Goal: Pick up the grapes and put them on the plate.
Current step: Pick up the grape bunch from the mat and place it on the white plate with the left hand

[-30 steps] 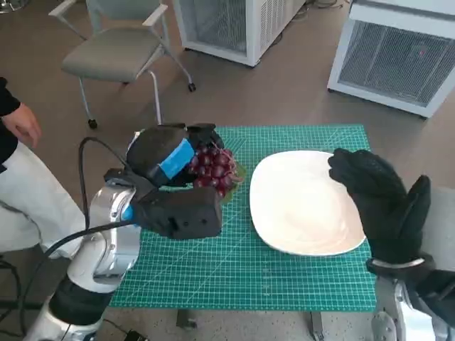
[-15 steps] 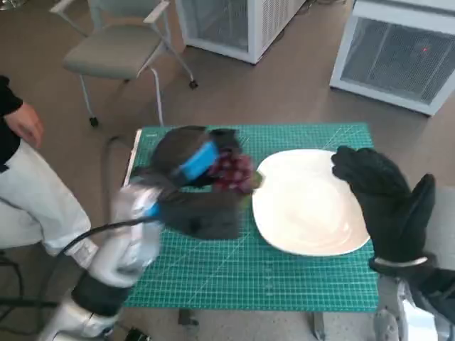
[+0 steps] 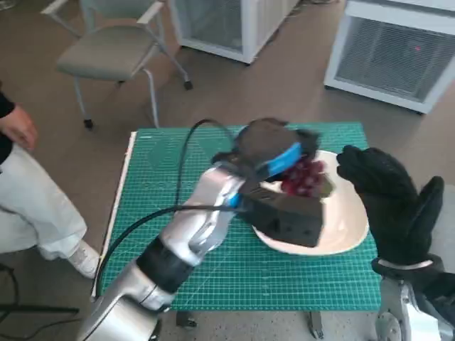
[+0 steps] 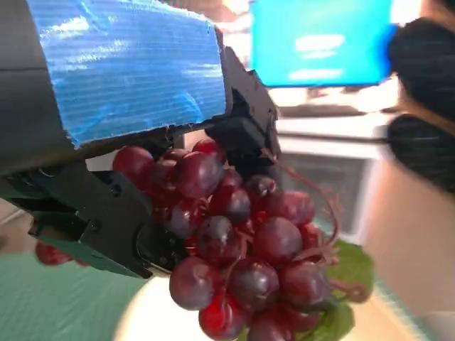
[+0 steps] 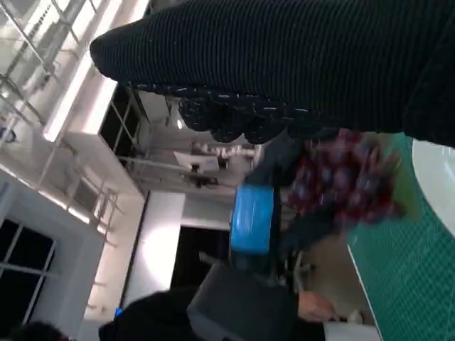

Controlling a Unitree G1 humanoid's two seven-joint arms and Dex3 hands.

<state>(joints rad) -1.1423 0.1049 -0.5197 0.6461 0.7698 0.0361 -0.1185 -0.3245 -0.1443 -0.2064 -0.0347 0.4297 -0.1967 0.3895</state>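
The tabletop (image 3: 213,284), covered by a green mat, carries a white plate (image 3: 348,231) at about three o'clock. The grapes (image 3: 304,177) are gripped by the left hand (image 3: 274,145) and held over the plate's ten o'clock side; lowering and release are judged to remain. The gloved right hand (image 3: 387,202) is raised at the plate's three o'clock rim, its fingers spread, holding nothing. A chair (image 3: 106,53) and a person (image 3: 21,177) are seen at eleven and nine o'clock.

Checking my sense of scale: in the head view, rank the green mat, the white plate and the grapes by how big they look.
1. Green mat, largest.
2. White plate, partly covered by the left hand.
3. Grapes, smallest, though held nearer the camera.
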